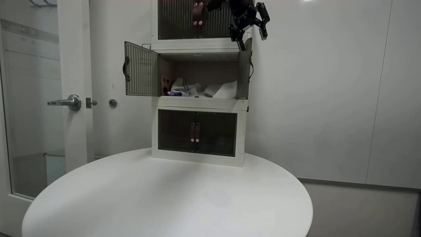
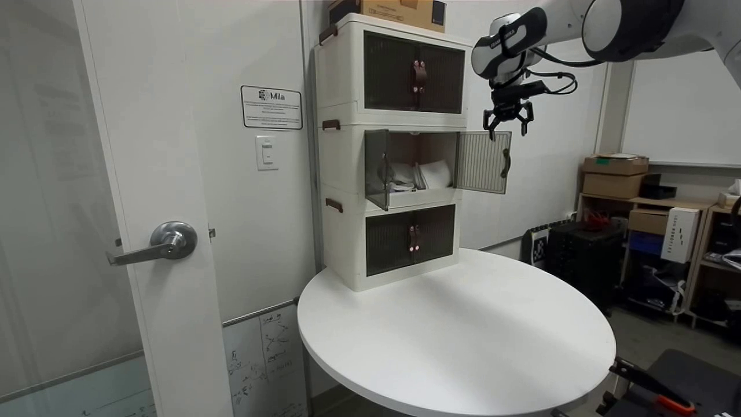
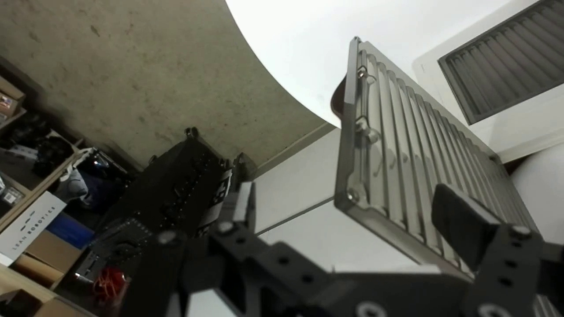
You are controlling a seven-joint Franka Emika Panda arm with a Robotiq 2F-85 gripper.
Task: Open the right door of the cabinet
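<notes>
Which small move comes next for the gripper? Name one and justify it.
Probably lift the open gripper straight up: the right door already stands swung out from the cabinet, and in the wrist view one finger overlaps the door's inner face, so a sideways move might knock it.

Cabinet (image 2: 336, 156): smooth shell, plastic-looking, low sheen. Right door (image 3: 423, 149): ribbed, see-through, plastic or glass, cannot tell which; strap handle (image 2: 506, 163) leather-like. Loose contents (image 2: 434, 175) inside: paper or cloth, cannot tell. Table (image 2: 451, 347): smooth, even, satin finish. End effector (image 2: 508, 134): mostly matt. Lever handle (image 2: 168, 246): glossy metal. Floor (image 3: 132, 79): mottled, matt, concrete-like. Boxes (image 2: 613, 184): matt cardboard. Shelves (image 2: 677, 203): pale wood finish.
</notes>
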